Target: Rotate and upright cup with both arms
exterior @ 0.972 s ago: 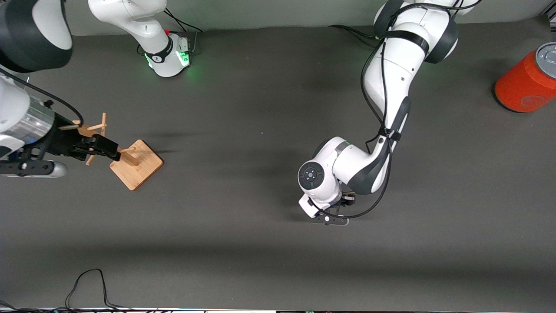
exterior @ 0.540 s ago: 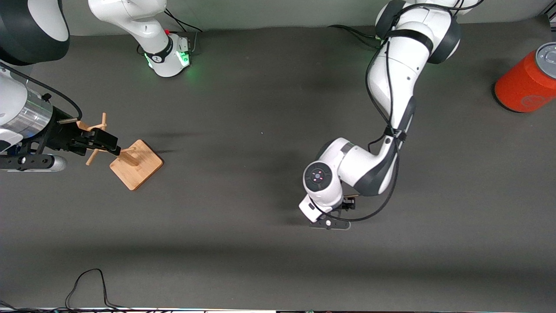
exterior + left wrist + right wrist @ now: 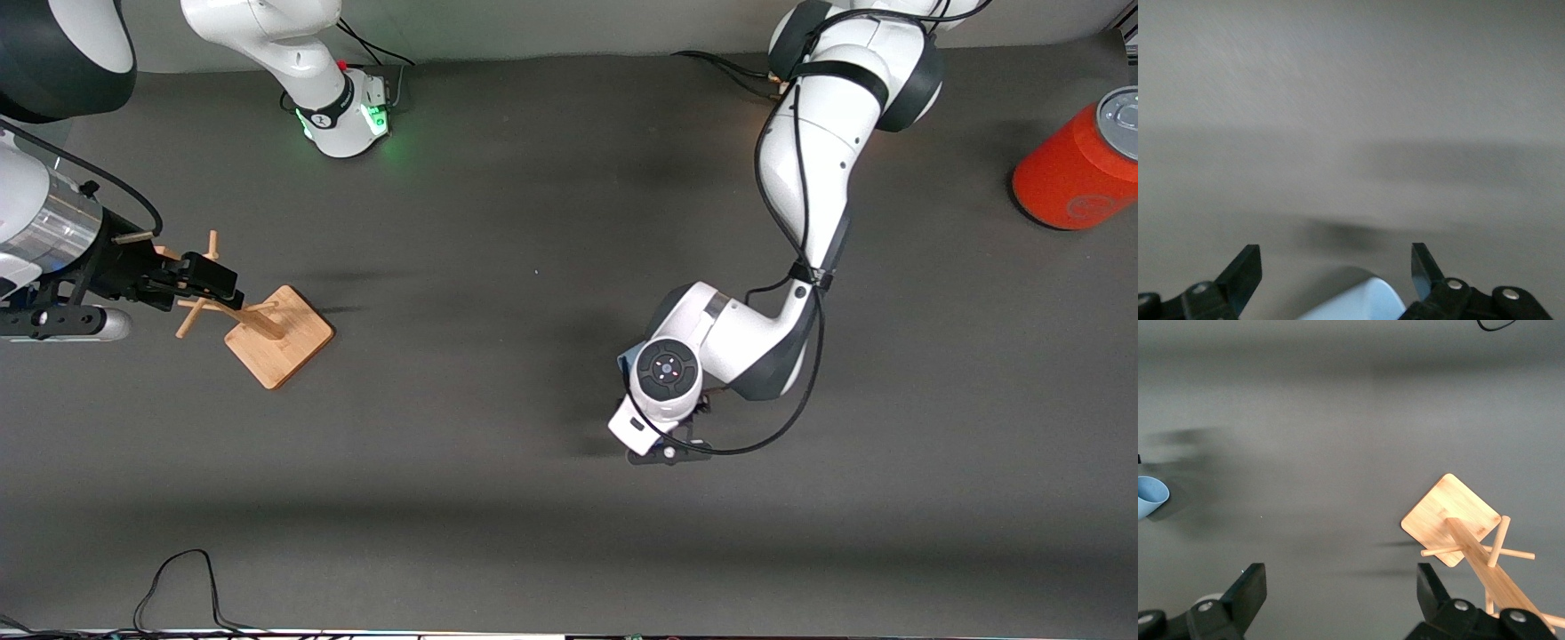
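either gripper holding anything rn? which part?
Nothing held. Left gripper open, its fingers either side of the cup without touching. Right gripper open, over the wooden rack.

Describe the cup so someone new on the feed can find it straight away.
Follow the left arm from its base down to its wrist over the middle of the table. The cup sits on the grey surface under that wrist, between the open fingers of the left gripper. It is small, plain and light blue, unlike the large orange can or the wooden rack.
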